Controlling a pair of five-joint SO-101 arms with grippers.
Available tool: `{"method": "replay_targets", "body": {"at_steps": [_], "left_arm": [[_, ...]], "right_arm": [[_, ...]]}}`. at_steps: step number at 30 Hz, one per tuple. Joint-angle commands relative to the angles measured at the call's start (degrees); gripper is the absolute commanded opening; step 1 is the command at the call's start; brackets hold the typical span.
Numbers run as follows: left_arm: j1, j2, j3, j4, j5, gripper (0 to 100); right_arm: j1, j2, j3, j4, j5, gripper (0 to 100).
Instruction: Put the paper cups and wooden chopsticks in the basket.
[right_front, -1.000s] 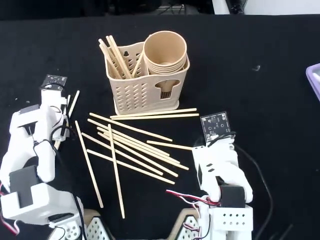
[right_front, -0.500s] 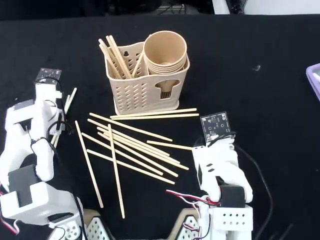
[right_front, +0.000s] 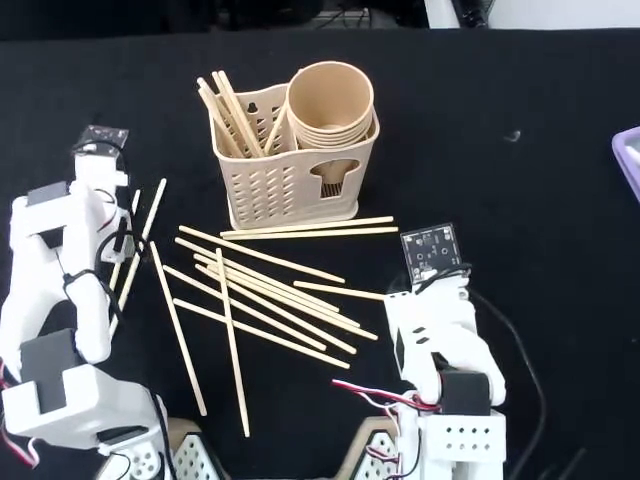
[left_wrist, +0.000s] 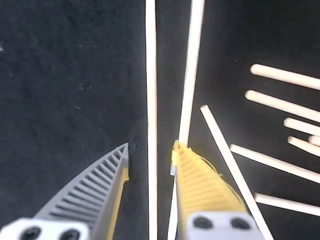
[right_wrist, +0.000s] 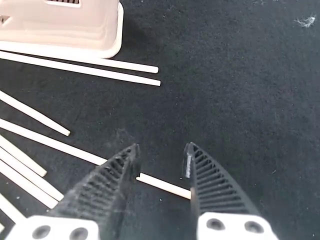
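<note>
My left gripper (left_wrist: 150, 152) hangs low with its jaws spread either side of one wooden chopstick (left_wrist: 150, 75), I judge to pinch it alone, my right gripper (right_wrist: 161, 155) gapes over another chopstick (right_wrist: 162, 185), and the paper cups (right_front: 330, 100) sit stacked in the basket (right_front: 290, 190)

Black cloth (right_front: 540, 260) is covering the work table from edge to edge.
The dark fabric is lying flat under even light, with no hard shadows falling across it, and its fine nap is showing a few pale flecks (one speck of lint (right_front: 512, 135) is sitting toward the far right side). Beyond the far edge, cables (right_front: 340, 16) are trailing through a dim strip, a white surface (right_front: 565, 12) is showing at the corner, and a lavender object (right_front: 629, 160) is jutting in at the right border.
</note>
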Motion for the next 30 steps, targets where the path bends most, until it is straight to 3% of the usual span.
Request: {"method": "replay_targets", "body": {"at_steps": [1,14,20,26,30], "left_arm": [[-0.2,-0.4,2.2,-4.5,-0.4,14],[0.0,-0.3,5.6,-4.7,-0.5,14],[-0.1,-1.1,4.8,-4.3,0.0,21],[1.7,-2.0,-1.3,5.7,-0.4,20],[1.9,0.6,1.1,1.8,-2.7,21]], "right_arm": [[0.6,-0.9,-0.3,-0.2,-0.4,15.2],[0.6,-0.9,-0.3,-0.2,-0.4,15.2],[0.6,-0.9,-0.3,-0.2,-0.4,15.2],[0.6,-0.9,-0.3,-0.2,-0.4,15.2],[0.6,-0.9,-0.3,-0.2,-0.4,15.2]]}}
